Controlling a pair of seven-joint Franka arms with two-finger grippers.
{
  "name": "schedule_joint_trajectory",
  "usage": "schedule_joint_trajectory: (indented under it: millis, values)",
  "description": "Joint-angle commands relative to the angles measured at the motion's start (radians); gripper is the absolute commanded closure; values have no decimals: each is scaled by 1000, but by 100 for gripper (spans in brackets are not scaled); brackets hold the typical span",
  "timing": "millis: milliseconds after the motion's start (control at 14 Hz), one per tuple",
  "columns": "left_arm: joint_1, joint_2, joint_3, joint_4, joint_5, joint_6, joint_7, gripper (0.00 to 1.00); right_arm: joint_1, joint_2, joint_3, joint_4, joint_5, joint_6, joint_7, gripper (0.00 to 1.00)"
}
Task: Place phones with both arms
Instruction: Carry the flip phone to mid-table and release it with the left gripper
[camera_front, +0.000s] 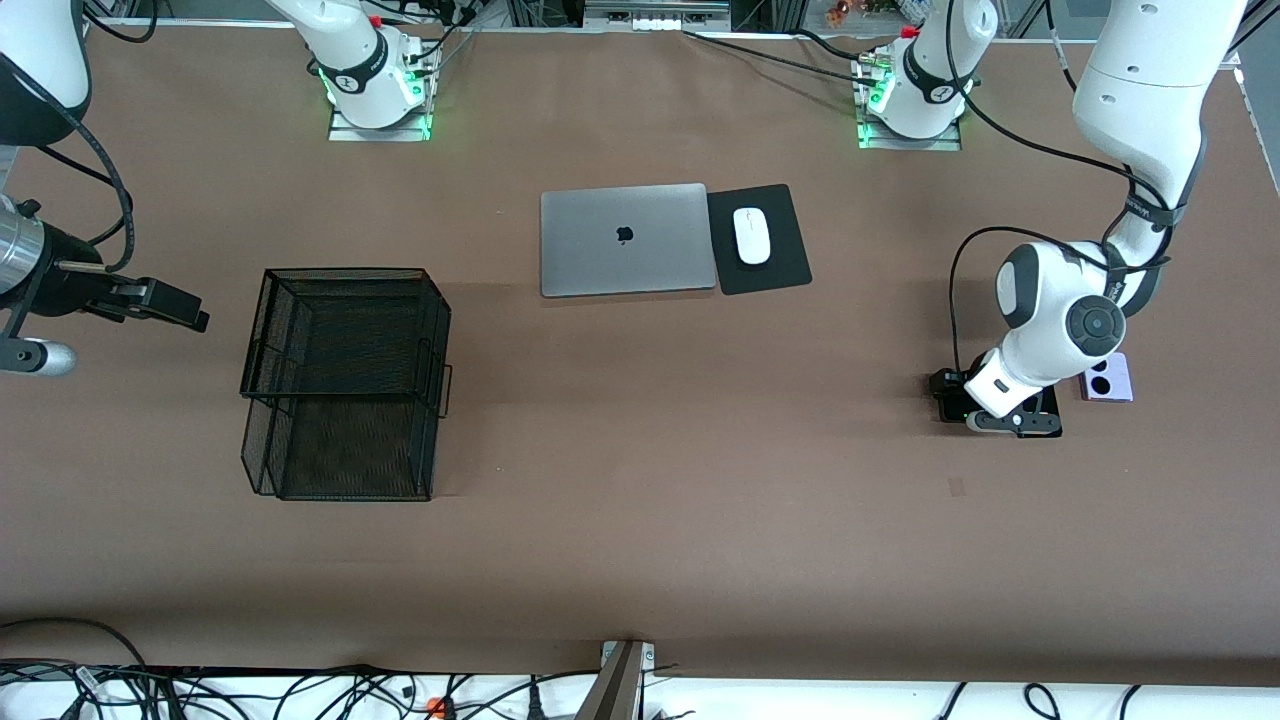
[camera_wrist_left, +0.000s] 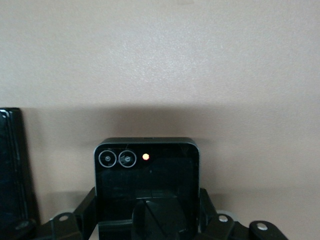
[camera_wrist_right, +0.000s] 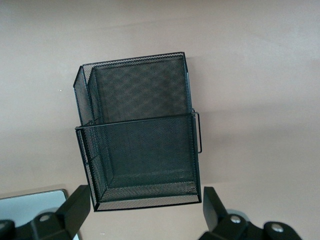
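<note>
Left pincer (camera_wrist_left: 150, 220) clamped on flip phone (camera_wrist_left: 146, 185) at tabletop (camera_front: 640, 560) level. Right pincer (camera_wrist_right: 145, 212) apart, waiting over mesh basket (camera_front: 345, 385), well apart from the phone.

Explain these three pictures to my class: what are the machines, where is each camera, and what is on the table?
Two white robot arms work at a brown table. One picture looks down from high across the table; the others come from cameras on each arm's wrist.

On the table lie a mesh basket, a laptop, a mouse on its pad, and a lilac phone.

The left pincer, down at the left arm's end of the table, is shut on a black flip phone. The right pincer waits open, up beside the basket.
</note>
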Motion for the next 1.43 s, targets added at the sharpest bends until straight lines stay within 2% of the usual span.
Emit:
schedule_joint_trajectory:
  millis: [0, 143, 358, 501, 716, 1002, 1360]
  values:
    - [-44, 11, -6, 151, -2, -207, -65, 86, -1, -11, 4, -9, 3, -7, -8, 0]
    - [-90, 11, -6, 226, -2, -275, -121, 86, -1, -11, 3, -9, 3, -7, -8, 0]
    - [-177, 12, -8, 266, -8, -276, -168, 86, -1, -11, 3, -9, 3, -7, -8, 0]
    - [-266, 12, -8, 271, -16, -276, -240, 86, -1, -11, 3, -9, 3, -7, -8, 0]
    - [-416, 58, -8, 353, -16, -276, -415, 86, -1, -11, 4, -7, 2, -5, -5, 0]
    - [-581, 211, -6, 560, -17, -276, -599, 86, -1, -11, 3, -6, 8, 6, 12, 0]
    - [-682, 412, -6, 809, -17, -271, -788, 86, -6, 1, -2, -7, -6, 10, 11, 0]
